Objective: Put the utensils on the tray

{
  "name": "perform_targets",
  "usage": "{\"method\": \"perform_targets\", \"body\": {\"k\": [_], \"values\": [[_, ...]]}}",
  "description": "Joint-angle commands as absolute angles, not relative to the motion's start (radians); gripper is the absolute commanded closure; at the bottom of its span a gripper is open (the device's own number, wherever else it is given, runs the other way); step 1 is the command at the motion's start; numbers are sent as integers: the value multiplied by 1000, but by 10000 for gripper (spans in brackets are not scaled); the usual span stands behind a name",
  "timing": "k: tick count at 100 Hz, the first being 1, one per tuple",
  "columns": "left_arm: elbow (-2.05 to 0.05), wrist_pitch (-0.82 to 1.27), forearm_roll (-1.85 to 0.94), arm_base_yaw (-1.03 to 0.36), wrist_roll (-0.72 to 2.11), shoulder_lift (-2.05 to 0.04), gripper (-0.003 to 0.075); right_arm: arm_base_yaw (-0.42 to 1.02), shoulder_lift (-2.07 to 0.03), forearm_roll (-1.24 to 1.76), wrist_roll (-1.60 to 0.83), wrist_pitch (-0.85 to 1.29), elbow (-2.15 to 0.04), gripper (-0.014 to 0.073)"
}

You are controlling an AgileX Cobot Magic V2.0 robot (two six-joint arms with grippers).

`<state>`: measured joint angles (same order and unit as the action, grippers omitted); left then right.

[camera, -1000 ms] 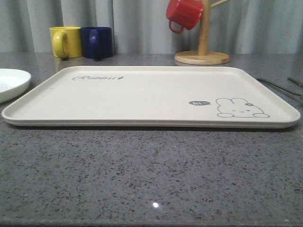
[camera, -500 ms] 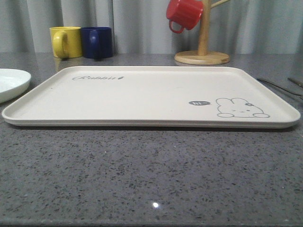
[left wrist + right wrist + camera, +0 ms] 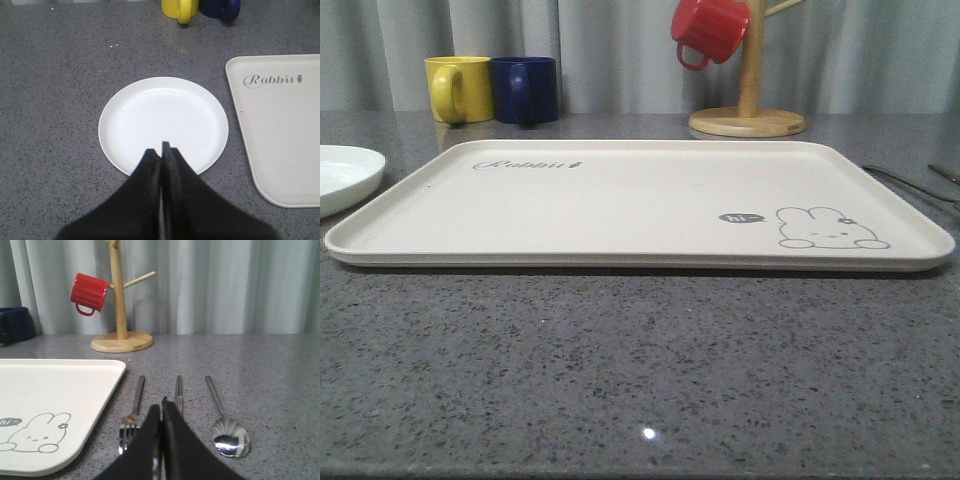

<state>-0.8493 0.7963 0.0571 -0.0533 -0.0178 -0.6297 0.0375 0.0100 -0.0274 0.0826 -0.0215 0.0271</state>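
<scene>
Utensils: fork (image 3: 132, 415), knife (image 3: 178, 392), spoon (image 3: 226, 426) lie beyond the right gripper (image 3: 161, 412), fingers pressed together; left gripper (image 3: 161, 156) likewise closed.

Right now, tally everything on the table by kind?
Mugs: 3, yellow, blue, red hung on the mug tree
Mug tree: 1
Tray: 1
Plate: 1
Fork: 1
Knife: 1
Spoon: 1
Total: 9

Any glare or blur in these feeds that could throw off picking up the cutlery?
Front view: a small bright glint on the countertop, the tray evenly lit and sharp. Right wrist view: specular highlights on the spoon bowl and the fork, edges still crisp. Left wrist view: the plate looks bright but not blown out.
</scene>
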Motion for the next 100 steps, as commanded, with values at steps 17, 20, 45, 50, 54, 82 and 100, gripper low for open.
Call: {"method": "perform_targets", "body": {"k": [17,20,45,50,54,82,100], "values": [[-883,787,50,-49,-27,-636,552,31,32,-27,76,-106,10,662],[-883,793,50,-49,-27,-636,486,31,32,-27,76,-106,10,662],[-883,799,50,-49,-27,-639,226,31,32,-27,76,-106,10,662],[-883,797,52,-49,-27,-641,226,31,32,-27,76,-106,10,662],[-883,797,54,-49,-27,-654,226,31,32,-27,76,-106,10,662],[-1002,814,54,-49,-80,-899,226,31,32,-27,76,-106,10,662],[-1127,818,65,-49,-80,-1092,226,31,32,-27,76,-106,10,662]]}}
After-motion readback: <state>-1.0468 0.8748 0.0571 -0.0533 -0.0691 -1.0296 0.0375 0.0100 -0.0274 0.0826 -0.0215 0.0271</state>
